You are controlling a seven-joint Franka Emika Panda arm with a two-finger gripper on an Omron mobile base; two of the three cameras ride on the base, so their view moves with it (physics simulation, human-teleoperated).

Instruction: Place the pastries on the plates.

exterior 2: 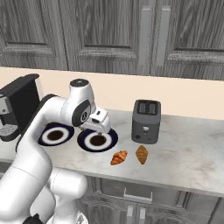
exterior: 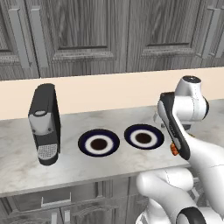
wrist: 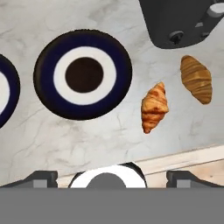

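Observation:
Two pastries lie on the marble counter in front of the toaster: an orange one [exterior 2: 119, 157] [wrist: 154, 107] and a browner one [exterior 2: 141, 154] [wrist: 197, 79] to its right. Both plates are bare, the left plate [exterior: 98, 143] [exterior 2: 54, 134] and the right plate [exterior: 144, 137] [exterior 2: 95, 141] [wrist: 83, 74]. My gripper [exterior 2: 104, 129] [wrist: 113, 178] hangs above the counter beside the right plate, open, with nothing between its fingertips [wrist: 42, 178]. The orange pastry lies just right of that plate, apart from it.
A black coffee machine [exterior: 44, 124] stands left of the plates. A dark toaster [exterior 2: 146, 121] [wrist: 175, 19] sits behind the pastries. The counter's front edge [wrist: 175, 157] runs close below the pastries. Cabinets rise behind the beige backsplash.

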